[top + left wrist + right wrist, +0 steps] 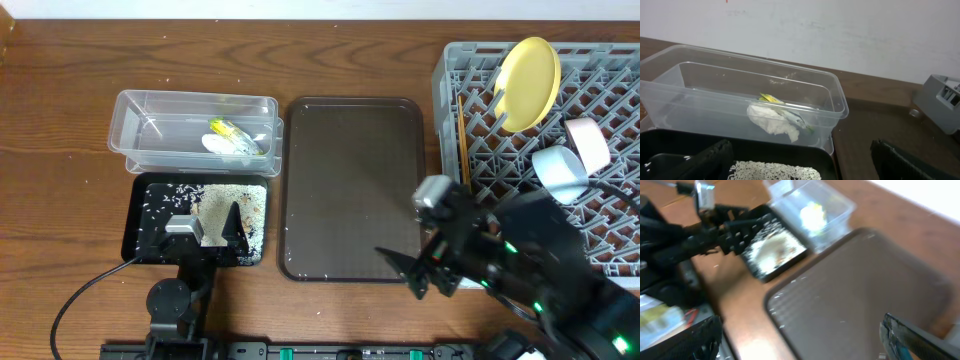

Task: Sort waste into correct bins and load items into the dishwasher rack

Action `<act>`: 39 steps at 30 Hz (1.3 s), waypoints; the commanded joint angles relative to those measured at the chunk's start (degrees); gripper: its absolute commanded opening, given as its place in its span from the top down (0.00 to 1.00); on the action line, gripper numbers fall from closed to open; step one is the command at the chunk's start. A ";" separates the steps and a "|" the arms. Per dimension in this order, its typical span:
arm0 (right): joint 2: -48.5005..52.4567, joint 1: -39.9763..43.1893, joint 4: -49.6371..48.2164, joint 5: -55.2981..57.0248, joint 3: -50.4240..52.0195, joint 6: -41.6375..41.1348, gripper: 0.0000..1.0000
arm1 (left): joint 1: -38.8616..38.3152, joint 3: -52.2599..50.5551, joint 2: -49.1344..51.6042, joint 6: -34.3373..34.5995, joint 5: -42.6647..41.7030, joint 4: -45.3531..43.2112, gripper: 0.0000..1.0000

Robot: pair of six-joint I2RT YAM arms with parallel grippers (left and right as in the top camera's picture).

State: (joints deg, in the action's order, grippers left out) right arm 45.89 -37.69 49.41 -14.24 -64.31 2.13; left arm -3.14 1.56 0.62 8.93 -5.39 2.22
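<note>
The yellow-green wrapper (233,138) with white scraps lies in the clear tub (150,110); it also shows in the left wrist view (777,116). White rice grains (222,208) lie in the black tray (140,215). My left gripper (205,232) is open and empty over the black tray's near edge. My right gripper (410,272) is open and empty over the brown serving tray's near right corner. The yellow plate (528,82), white bowl (587,140), light blue bowl (558,170) and chopsticks (461,140) sit in the grey rack (600,70).
The dark brown serving tray (350,190) lies between the bins and the rack. A black cable (80,290) runs along the table's near left. The right arm's body covers the rack's near corner.
</note>
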 commanded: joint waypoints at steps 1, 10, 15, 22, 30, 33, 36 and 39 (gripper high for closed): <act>-4.68 1.60 -2.91 8.98 2.40 1.84 0.01 | 0.22 -1.33 -0.39 -0.76 -0.17 1.22 0.09; -19.32 17.46 -25.49 2.56 27.19 1.14 0.01 | 0.22 -1.33 -0.39 -0.76 -0.17 1.22 0.09; -29.68 26.14 -31.32 -2.56 41.18 1.14 0.01 | 0.22 -1.33 -0.39 -0.76 -0.17 1.22 0.09; -43.93 35.87 -36.06 -8.09 54.90 1.14 0.01 | 0.22 -1.33 -0.39 -0.76 -0.17 1.22 0.09; -45.62 39.56 -47.78 -10.60 64.00 1.40 0.01 | 0.22 -1.33 -0.39 -0.76 -0.20 1.22 0.09; -45.62 39.56 -48.39 -9.49 64.02 1.40 0.01 | 0.22 -1.33 -0.39 -0.76 -0.20 1.22 0.09; -45.62 39.56 -47.95 -9.60 64.02 1.36 0.01 | 0.22 -1.33 -0.39 -0.76 -0.20 1.22 0.10; -45.59 39.56 -46.93 -9.60 64.00 1.38 0.01 | 0.22 -1.33 -0.39 -0.76 -0.17 1.22 0.09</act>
State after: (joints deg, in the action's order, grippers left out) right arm 0.71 1.37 2.17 -23.55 -0.45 3.22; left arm -3.14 1.56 0.62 8.93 -5.39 2.22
